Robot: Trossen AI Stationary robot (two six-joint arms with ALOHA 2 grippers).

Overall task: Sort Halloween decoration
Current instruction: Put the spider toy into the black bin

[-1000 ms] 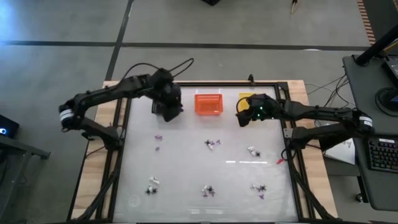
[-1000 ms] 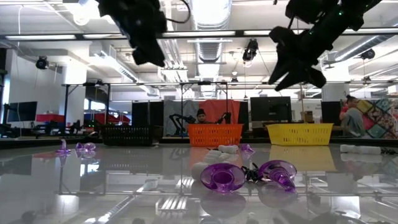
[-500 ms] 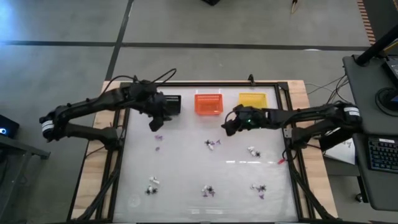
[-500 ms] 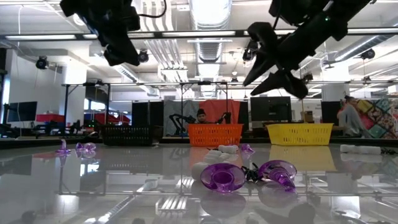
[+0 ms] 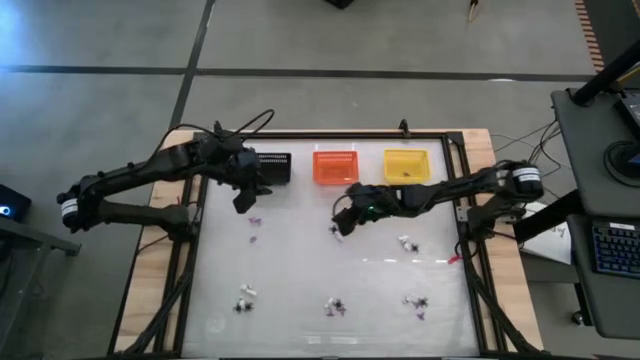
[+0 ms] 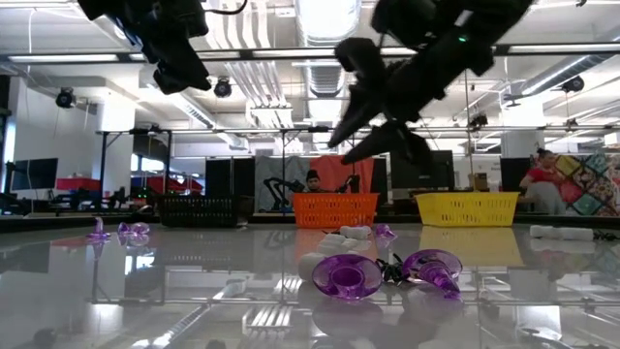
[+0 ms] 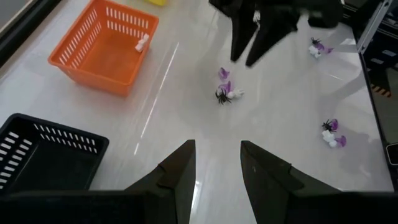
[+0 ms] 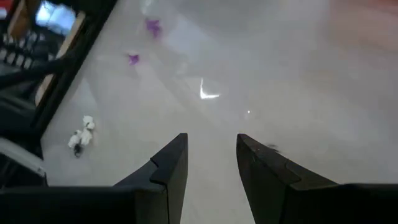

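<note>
So the table [image 5: 300, 290] is a big white sheet in a wooden frame. Along its 12 o'clock edge sit three baskets in a row: black basket [image 5: 272, 167], orange basket [image 5: 335, 166] with a small white bit in it, yellow basket [image 5: 406, 164].

The left arm reaches in from 9 o'clock and its left gripper [image 5: 243, 197] hangs just below the black basket, jaws apart with nothing between them. The right arm stretches in from 3 o'clock, and the right gripper [image 5: 342, 219] hovers mid-table right by one clump of trinkets, jaws also apart and empty.

The Halloween decoration [image 5: 341, 232] is scattered over the table in little clumps of purple, white and black spidery pieces: a pair of purple ones [image 5: 253, 228] at about 10 o'clock, a clump at centre, one toward 3 o'clock [image 5: 407, 242], and three more along the 6 o'clock edge [image 5: 335, 306].
</note>
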